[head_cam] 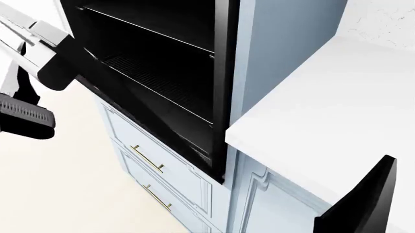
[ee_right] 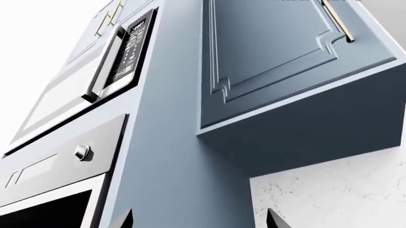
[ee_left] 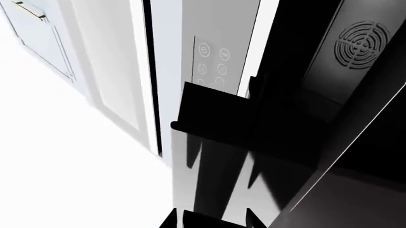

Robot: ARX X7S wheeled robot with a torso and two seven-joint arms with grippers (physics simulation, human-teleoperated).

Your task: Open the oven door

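The oven [head_cam: 162, 58] stands open in the head view, a black cavity with wire racks [head_cam: 155, 73] framed by pale blue cabinetry. The oven door [head_cam: 97, 82] hangs swung down and outward as a black slanted panel. My left arm [head_cam: 39, 34] reaches in from the left, its black end against the door's outer edge. In the left wrist view my left gripper [ee_left: 209, 223] has its fingers apart close to a glossy dark panel [ee_left: 216, 175], with a dark shape low between them. My right gripper [ee_right: 199, 219] is open and empty, facing the blue cabinet column [ee_right: 171, 156].
Two pale blue drawers with brass handles [head_cam: 147, 159] sit under the oven. A white counter [head_cam: 324, 107] juts out at the right, above my right arm's black end [head_cam: 363, 204]. A microwave [ee_right: 117, 54] and a knob [ee_right: 83, 153] show above. A fan grille [ee_left: 362, 42] and touch icons [ee_left: 212, 61] show too.
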